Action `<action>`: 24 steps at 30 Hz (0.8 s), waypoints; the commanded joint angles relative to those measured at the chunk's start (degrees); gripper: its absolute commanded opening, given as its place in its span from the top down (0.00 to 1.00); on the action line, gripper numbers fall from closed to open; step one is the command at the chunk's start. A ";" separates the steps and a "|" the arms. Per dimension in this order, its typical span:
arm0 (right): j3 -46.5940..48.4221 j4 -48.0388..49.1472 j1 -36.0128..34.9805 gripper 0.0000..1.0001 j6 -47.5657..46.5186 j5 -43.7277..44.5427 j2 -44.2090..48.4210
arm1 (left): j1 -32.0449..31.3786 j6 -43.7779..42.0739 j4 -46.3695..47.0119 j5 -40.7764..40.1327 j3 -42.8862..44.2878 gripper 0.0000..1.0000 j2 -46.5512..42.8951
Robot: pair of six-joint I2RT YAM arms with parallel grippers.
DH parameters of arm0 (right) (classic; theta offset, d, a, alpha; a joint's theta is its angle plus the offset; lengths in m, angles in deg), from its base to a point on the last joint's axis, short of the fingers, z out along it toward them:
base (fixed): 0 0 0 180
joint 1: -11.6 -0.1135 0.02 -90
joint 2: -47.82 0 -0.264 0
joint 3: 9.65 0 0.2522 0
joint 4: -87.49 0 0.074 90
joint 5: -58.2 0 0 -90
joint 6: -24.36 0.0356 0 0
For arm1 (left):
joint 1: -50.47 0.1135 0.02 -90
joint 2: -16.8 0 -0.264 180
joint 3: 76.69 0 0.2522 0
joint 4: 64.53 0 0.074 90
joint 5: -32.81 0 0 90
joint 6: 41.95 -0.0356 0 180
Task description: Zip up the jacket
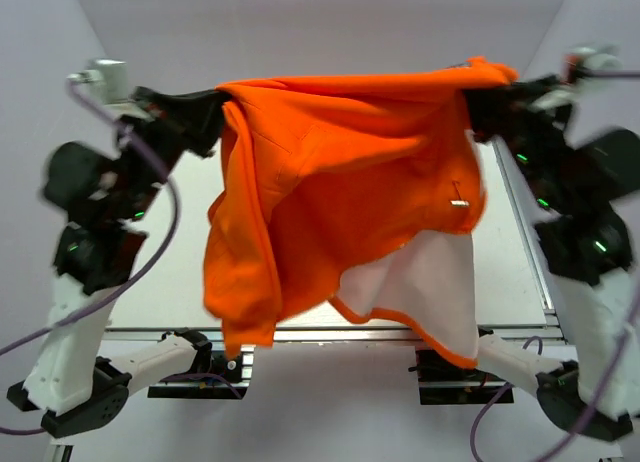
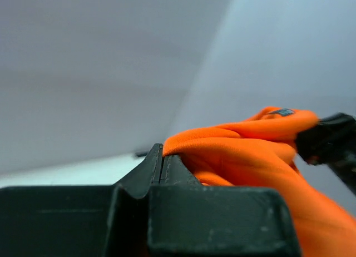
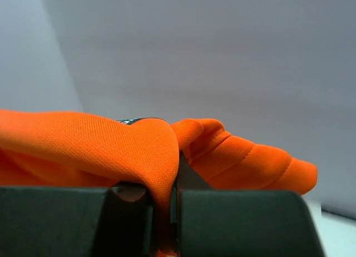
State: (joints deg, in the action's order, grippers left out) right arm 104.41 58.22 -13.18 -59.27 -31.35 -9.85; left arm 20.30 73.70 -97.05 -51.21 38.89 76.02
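- The left gripper (image 2: 162, 159) is clamped tight on one edge of the jacket (image 1: 340, 172).
- The right gripper (image 3: 169, 179) is pinched closed on another edge.
- One jacket, hanging over the worktop (image 1: 180, 262).

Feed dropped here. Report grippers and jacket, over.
Left gripper shut on jacket. Right gripper shut on it too. Jacket hangs spread between arms, lining showing, looks unzipped. No obstruction seen.

even, soft, bright light; arms motion-blurred in top view, wrist backgrounds out of focus
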 commanded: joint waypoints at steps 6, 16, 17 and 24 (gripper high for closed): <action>-15.37 3.20 3.84 1.00 6.63 6.60 -18.51 | 1.17 5.20 -1.09 -28.38 -19.90 0.83 14.21; -13.89 -0.23 8.51 0.11 9.36 -6.16 -30.59 | 3.28 1.78 -4.01 -26.81 -16.73 0.02 23.15; -15.81 0.30 8.52 0.11 9.36 -6.07 -29.35 | 3.28 1.42 -3.13 -26.29 -17.87 0.02 22.09; -25.39 -2.86 8.43 0.11 9.62 -5.11 -17.84 | 3.28 3.09 -6.35 -23.65 -24.47 0.02 14.79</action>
State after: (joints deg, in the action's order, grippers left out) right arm 82.94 56.12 -4.70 -50.35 -36.12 -31.14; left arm 23.62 76.30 -100.57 -75.99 16.18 93.55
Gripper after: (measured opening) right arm 0.893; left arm 0.981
